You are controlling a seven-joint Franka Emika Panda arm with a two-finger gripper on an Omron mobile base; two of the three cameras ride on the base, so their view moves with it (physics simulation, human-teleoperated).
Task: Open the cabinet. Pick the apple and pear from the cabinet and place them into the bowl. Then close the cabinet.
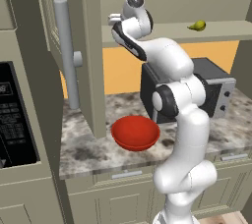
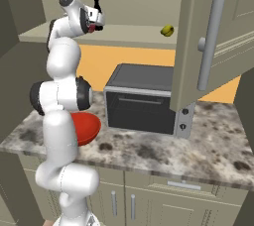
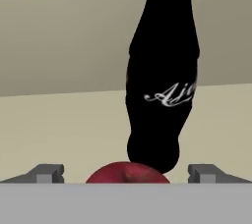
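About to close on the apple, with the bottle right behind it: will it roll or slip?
The apple is round and glossy, so it may roll or slip. It sits between the open gripper fingers, which helps. The tall bottle behind could tip if nudged.

Pear (image 1: 198, 25) on cabinet shelf (image 1: 216, 30), right of apple (image 3: 128, 173); cola bottle (image 3: 162, 70) behind apple; bowl (image 1: 135, 132) on counter (image 1: 83, 144) below.

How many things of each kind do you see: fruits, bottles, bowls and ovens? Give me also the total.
Fruits: 2, the apple and the pear
Bottles: 1, the cola bottle
Bowls: 1, the bowl
Ovens: 1, the toaster oven
Total: 5
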